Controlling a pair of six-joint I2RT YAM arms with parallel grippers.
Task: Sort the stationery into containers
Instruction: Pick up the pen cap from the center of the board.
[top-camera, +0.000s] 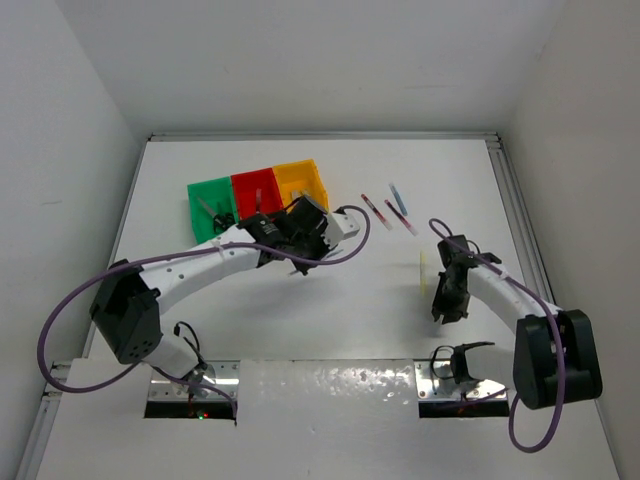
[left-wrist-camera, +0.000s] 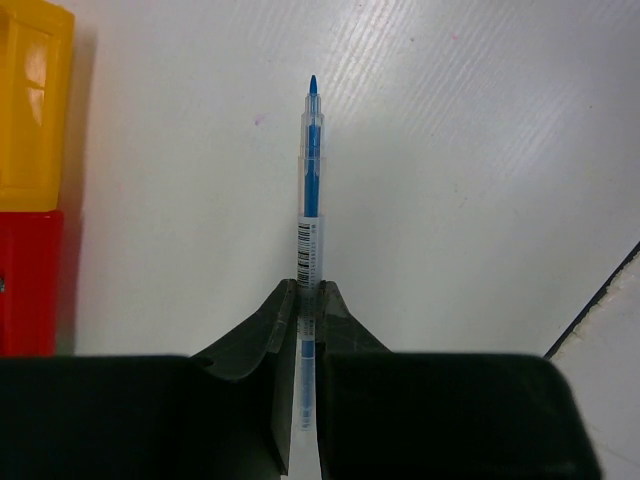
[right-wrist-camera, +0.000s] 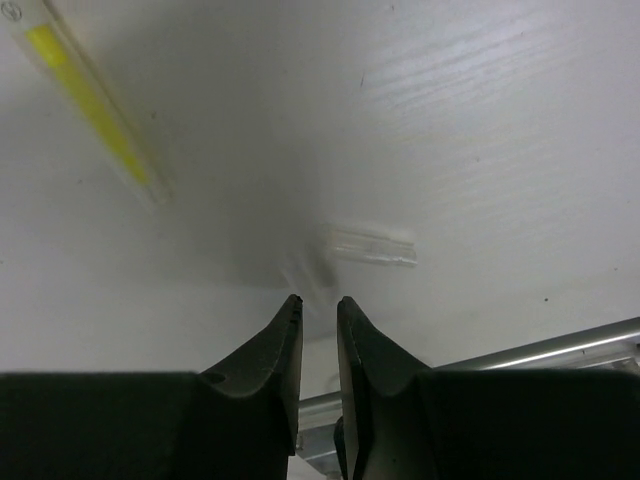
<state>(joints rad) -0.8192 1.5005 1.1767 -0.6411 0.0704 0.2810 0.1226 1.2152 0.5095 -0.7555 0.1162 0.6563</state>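
My left gripper (left-wrist-camera: 310, 287) is shut on a blue pen (left-wrist-camera: 312, 180), whose tip points away over the white table. From above, the left gripper (top-camera: 300, 238) hovers just in front of the joined containers: green (top-camera: 200, 195), red (top-camera: 248, 185) and yellow-orange (top-camera: 300, 175). The yellow-orange bin (left-wrist-camera: 30, 110) and red bin (left-wrist-camera: 28, 285) lie to the left of the pen. My right gripper (right-wrist-camera: 318, 300) is open by a narrow gap and holds nothing. It hangs low over the table at the right (top-camera: 447, 298). A yellow stick in a clear sleeve (right-wrist-camera: 90, 100) lies ahead of it to the left, and a small clear piece (right-wrist-camera: 375, 245) lies just beyond its tips.
Two red-white pens (top-camera: 375, 208) (top-camera: 401, 219) and a blue pen (top-camera: 398, 199) lie right of the bins. The pale yellow stick (top-camera: 422, 270) is left of the right gripper. Purple cables (top-camera: 355, 245) loop off both arms. A metal rail (right-wrist-camera: 560, 350) runs along the near edge.
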